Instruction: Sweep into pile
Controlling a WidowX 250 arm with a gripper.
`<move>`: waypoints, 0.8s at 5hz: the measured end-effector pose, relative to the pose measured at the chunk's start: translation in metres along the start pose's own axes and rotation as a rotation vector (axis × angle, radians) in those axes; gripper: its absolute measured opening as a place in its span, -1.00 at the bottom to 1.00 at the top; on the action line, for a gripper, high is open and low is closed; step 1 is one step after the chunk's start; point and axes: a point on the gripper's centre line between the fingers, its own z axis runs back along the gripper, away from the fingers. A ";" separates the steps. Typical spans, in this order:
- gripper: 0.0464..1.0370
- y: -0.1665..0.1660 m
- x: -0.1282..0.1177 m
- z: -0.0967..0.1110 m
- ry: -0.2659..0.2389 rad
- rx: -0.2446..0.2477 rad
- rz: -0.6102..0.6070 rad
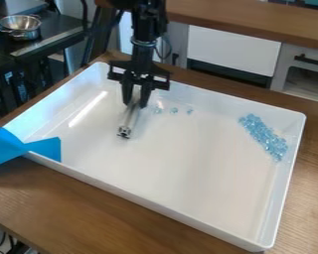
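Just beside the hand, clenched on a metal bar, blue beads, the pile well apart.

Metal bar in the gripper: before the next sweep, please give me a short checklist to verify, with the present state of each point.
1. Gripper holds the metal bar: ok.
2. Lower end of the bar pressed on the tray floor: cannot tell.
3. All blue pieces in one pile: not ok. The main group lies along the right side, while a few stray pieces lie near the bar.
4. Visible blue pieces inside the white tray: ok.
5. Blue tape over the tray's left corner: ok.
6. Tape stuck firmly enough to stop the tray sliding: cannot tell.
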 end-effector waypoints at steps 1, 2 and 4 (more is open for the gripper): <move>-0.42 -0.027 -0.003 0.001 -0.037 -0.007 -0.033; -0.42 -0.039 -0.012 0.002 -0.042 -0.024 -0.055; -0.42 -0.087 -0.037 0.010 -0.006 -0.073 -0.100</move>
